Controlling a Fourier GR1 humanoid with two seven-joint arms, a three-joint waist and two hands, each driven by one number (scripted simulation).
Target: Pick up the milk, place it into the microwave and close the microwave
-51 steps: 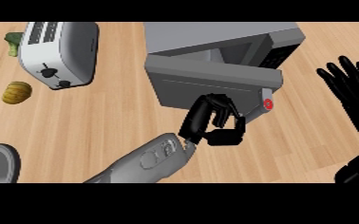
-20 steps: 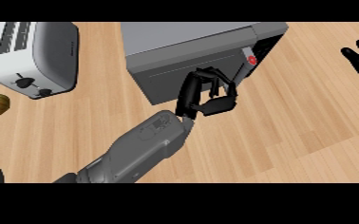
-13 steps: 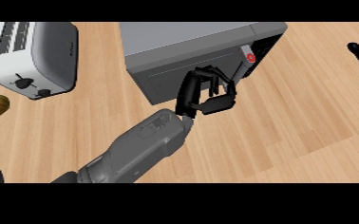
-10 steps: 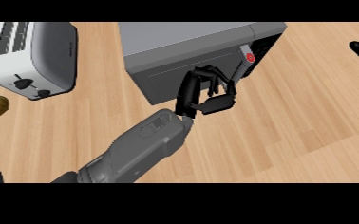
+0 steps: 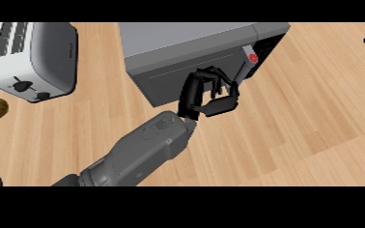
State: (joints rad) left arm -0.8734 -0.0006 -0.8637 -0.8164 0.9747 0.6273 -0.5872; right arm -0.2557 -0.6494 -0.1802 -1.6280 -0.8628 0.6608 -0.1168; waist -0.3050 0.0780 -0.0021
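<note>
- Standing at the far left of the counter (image 5: pixel 299 121) was a white toaster (image 5: pixel 35 60), well apart from the work; a small brownish item showed at the left edge, too cropped to name.
- Coming up from the lower left, the grey forearm ended in the left hand (image 5: pixel 206 94), the only hand in view and so the nearer to the appliance; the right hand was out of sight.
- Fingers were curled, their tips against the front of the microwave door (image 5: pixel 189 70); whether they enclosed anything could not be told, and nothing showed between them.
- The door appeared closed, or very nearly so, lying directly ahead of the hand, its long axis running left to right across the hand's line of push.
- The milk was nowhere visible; judged from the door's position, it probably sat inside the microwave (image 5: pixel 192 38).
- A red spot (image 5: pixel 251 59) marked the top end of the door handle, just right of the fingers.
</note>
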